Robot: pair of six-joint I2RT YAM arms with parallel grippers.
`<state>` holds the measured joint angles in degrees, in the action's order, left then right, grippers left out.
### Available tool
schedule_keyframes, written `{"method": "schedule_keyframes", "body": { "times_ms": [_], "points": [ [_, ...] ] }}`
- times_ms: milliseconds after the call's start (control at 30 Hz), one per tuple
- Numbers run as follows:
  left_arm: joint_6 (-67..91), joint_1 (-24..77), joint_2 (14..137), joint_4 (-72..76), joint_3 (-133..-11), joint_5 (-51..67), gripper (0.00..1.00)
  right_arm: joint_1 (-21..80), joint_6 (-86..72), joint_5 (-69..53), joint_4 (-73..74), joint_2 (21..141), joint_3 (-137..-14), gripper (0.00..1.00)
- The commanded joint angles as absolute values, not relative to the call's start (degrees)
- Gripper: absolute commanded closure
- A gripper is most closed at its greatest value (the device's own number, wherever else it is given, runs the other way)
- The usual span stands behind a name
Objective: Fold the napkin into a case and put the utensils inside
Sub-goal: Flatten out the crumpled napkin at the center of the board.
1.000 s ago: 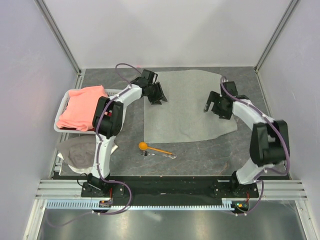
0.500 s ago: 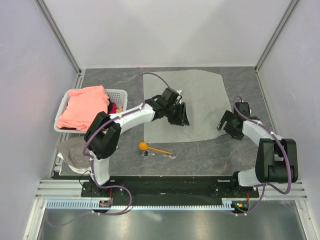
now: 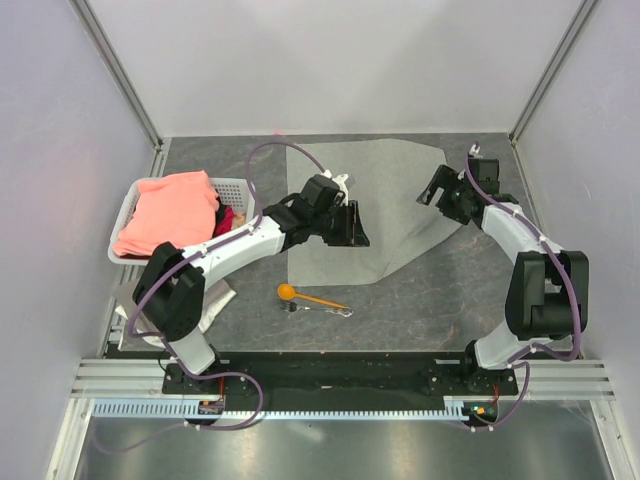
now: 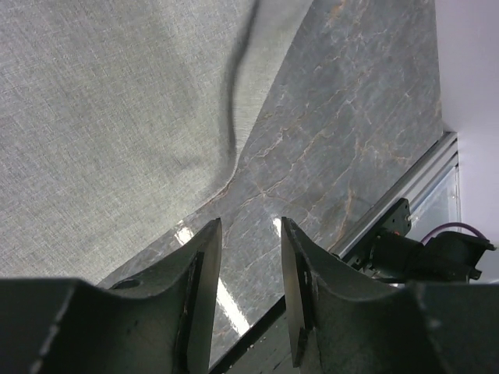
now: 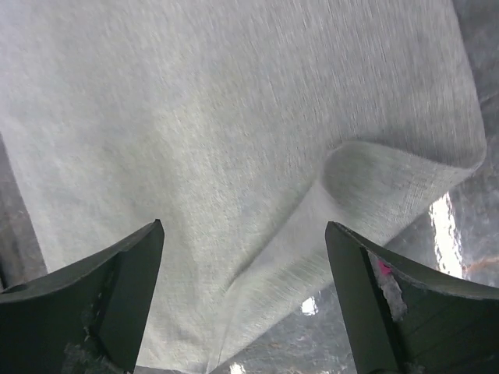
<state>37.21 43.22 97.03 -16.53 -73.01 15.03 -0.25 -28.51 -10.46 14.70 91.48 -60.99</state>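
Napkin flat on tabletop, not yet folded up. Its near right corner lies turned in, ridge showing. Spoon and fork just off napkin's near edge, clear of cloth.

My left tool over napkin's middle, jaws parted, nothing between. My right tool at napkin's right edge, jaws wide, empty.

Risks, my read:
- Pinch at turned corner catches both layers, fold goes crooked.
- Thin cloth slides on slick tabletop; whole napkin drags nearward, shoves spoon and fork.
- Ridge not flattened, fold comes out lumpy.
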Motion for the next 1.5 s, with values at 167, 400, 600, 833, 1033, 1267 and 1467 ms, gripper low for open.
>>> {"method": "schedule_keyframes", "body": {
  "times_ms": [167,400,600,833,1033,1267,1467],
  "points": [
    [37.0,43.3,97.1,-12.1,-71.6,16.3,0.57,-6.0,-27.3,-7.1,19.4,92.5,-59.1,0.10],
    [38.2,43.2,99.1,-12.1,-72.2,15.7,0.58,-3.1,-27.6,-7.9,16.9,94.8,-60.3,0.31],
    [41.7,41.2,102.8,-11.1,-73.7,17.7,0.66,5.7,-29.6,3.2,22.1,102.3,-67.3,0.31],
    [42.2,39.9,104.2,-10.6,-73.9,18.0,0.67,8.1,-29.7,10.5,25.1,108.8,-75.7,0.32],
    [42.6,38.8,105.3,-10.5,-73.8,17.3,0.69,9.4,-29.1,12.5,27.7,112.7,-80.1,0.34],
    [43.1,38.1,105.6,-10.2,-73.8,16.8,0.70,11.4,-27.7,15.8,29.2,115.4,-83.1,0.35],
    [43.3,37.7,105.8,-10.1,-73.6,16.4,0.71,12.2,-26.2,17.7,30.8,117.6,-85.7,0.50]
  ]
}}
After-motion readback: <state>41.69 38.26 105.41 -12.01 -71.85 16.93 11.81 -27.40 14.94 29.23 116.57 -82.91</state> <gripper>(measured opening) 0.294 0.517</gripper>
